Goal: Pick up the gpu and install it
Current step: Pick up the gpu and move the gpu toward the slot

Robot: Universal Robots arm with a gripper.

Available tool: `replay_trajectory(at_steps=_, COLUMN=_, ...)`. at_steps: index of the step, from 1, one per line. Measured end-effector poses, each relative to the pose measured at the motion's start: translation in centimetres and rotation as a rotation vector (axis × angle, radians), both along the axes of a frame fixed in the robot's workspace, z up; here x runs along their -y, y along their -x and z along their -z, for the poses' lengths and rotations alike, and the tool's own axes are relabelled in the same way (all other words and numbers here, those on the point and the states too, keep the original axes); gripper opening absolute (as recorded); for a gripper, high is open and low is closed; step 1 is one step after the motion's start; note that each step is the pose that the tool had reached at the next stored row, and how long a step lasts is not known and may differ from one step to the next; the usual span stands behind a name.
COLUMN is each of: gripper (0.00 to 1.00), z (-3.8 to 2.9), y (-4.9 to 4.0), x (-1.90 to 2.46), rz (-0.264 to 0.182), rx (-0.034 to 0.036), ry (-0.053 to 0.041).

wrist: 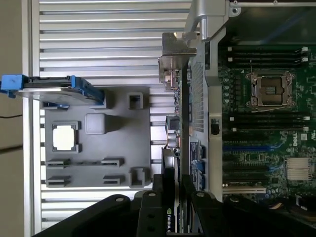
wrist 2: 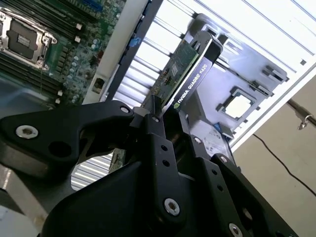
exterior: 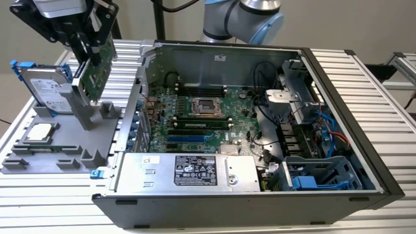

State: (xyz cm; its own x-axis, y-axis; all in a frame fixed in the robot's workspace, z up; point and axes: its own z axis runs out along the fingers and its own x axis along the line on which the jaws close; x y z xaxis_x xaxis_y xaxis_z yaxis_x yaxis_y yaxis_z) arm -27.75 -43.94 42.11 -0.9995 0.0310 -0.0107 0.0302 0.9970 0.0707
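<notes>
The gpu [exterior: 96, 70], a thin card with a green circuit board face, hangs tilted above the grey holder tray [exterior: 39, 163] at the exterior view's left, its silver bracket end pointing to the back. My gripper [exterior: 87, 46] is shut on its upper end. In the second wrist view the black fingers [wrist 2: 157, 143] clamp the gpu [wrist 2: 185, 74] from both sides. The first wrist view has the gpu [wrist: 174, 148] edge-on, over the border between the tray [wrist: 123, 128] and the open computer case [wrist: 207, 74]. The motherboard [exterior: 195, 122] lies exposed inside the case, with a blue card slot [exterior: 188, 139].
A silver hard drive [exterior: 46, 90] with blue tabs stands upright in the tray, and a square processor chip [exterior: 40, 130] lies nearby. The case wall [exterior: 133, 112] rises between tray and motherboard. A power supply [exterior: 195, 170] and cables [exterior: 305, 126] crowd the case's near side and right.
</notes>
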Motion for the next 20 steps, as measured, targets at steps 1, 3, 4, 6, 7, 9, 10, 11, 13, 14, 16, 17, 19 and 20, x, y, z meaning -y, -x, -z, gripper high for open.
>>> replay_trajectory(at_steps=1, gripper=0.00, z=0.00, y=-0.17, x=0.00, rz=0.000, rx=-0.0010, ry=0.0000)
replay_trajectory(at_steps=3, gripper=0.00, z=0.00, y=-0.52, x=0.00, rz=0.000, rx=-0.0024, ry=0.0000)
replay_trajectory(at_steps=4, gripper=0.00, z=-0.01, y=-0.72, x=0.00, rz=0.000, rx=-0.0030, ry=0.0000)
replay_trajectory(at_steps=6, gripper=0.00, z=-0.03, y=-1.10, x=0.00, rz=0.000, rx=-0.0040, ry=0.0000)
replay_trajectory(at_steps=7, gripper=0.00, z=-0.05, y=-1.31, x=0.00, rz=0.000, rx=-0.0047, ry=0.0001)
replay_trajectory(at_steps=9, gripper=0.00, z=-0.09, y=-1.76, x=0.00, rz=0.000, rx=-0.0063, ry=0.0001)
replay_trajectory(at_steps=10, gripper=0.00, z=-0.10, y=-1.98, x=0.00, rz=0.000, rx=-0.0071, ry=0.0001)
replay_trajectory(at_steps=11, gripper=0.00, z=-0.13, y=-2.18, x=0.00, rz=0.000, rx=-0.0078, ry=0.0001)
replay_trajectory(at_steps=13, gripper=0.00, z=-0.17, y=-2.52, x=0.00, rz=0.000, rx=-0.0086, ry=0.0001)
replay_trajectory(at_steps=14, gripper=0.00, z=-0.18, y=-2.65, x=0.00, rz=0.000, rx=-0.0088, ry=0.0001)
replay_trajectory(at_steps=16, gripper=0.00, z=-0.18, y=-2.98, x=0.00, rz=0.000, rx=-0.0092, ry=0.0001)
replay_trajectory(at_steps=17, gripper=0.00, z=-0.19, y=-3.18, x=0.00, rz=0.000, rx=-0.0095, ry=0.0002)
replay_trajectory(at_steps=19, gripper=0.00, z=-0.20, y=-3.63, x=0.00, rz=0.000, rx=-0.0103, ry=0.0004)
replay_trajectory(at_steps=20, gripper=0.00, z=-0.20, y=-3.86, x=0.00, rz=0.000, rx=-0.0106, ry=0.0003)
